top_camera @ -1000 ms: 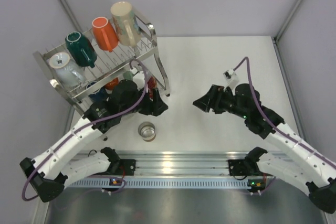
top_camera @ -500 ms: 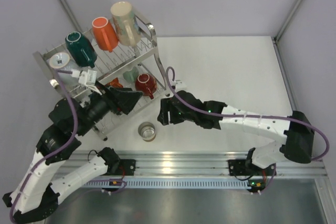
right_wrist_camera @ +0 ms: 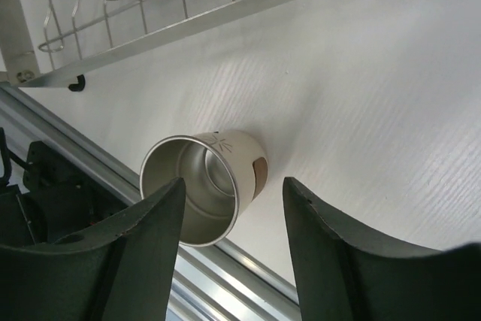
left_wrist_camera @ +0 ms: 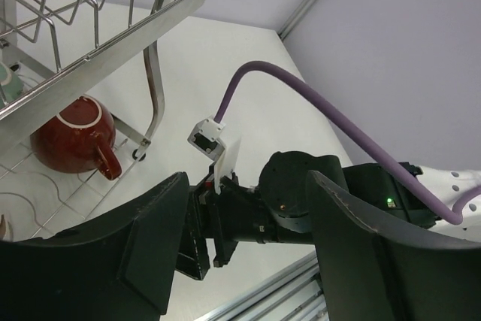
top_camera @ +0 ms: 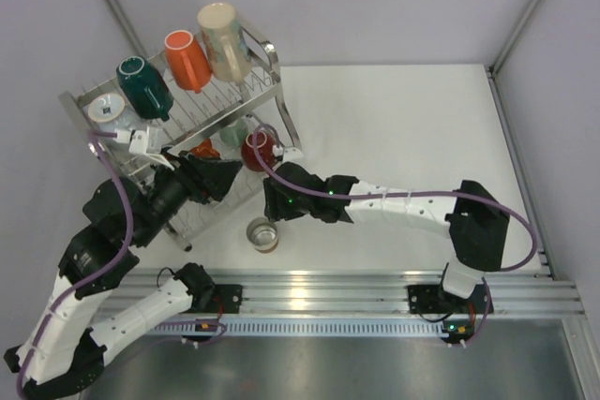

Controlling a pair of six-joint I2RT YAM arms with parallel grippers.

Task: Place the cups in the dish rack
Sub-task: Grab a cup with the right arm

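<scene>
Right jaws wide, facing cup (right_wrist_camera: 203, 189)

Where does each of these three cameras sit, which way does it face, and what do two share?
Top external: overhead, looking down at white table and steel wire dish rack; left arm and right arm show.
Left wrist: on left arm, looking past left hand at glossy red mug in rack.
Right wrist: on right arm, looking down past right hand at small cream steel-lined cup.
Top and right wrist share that cup.
</scene>
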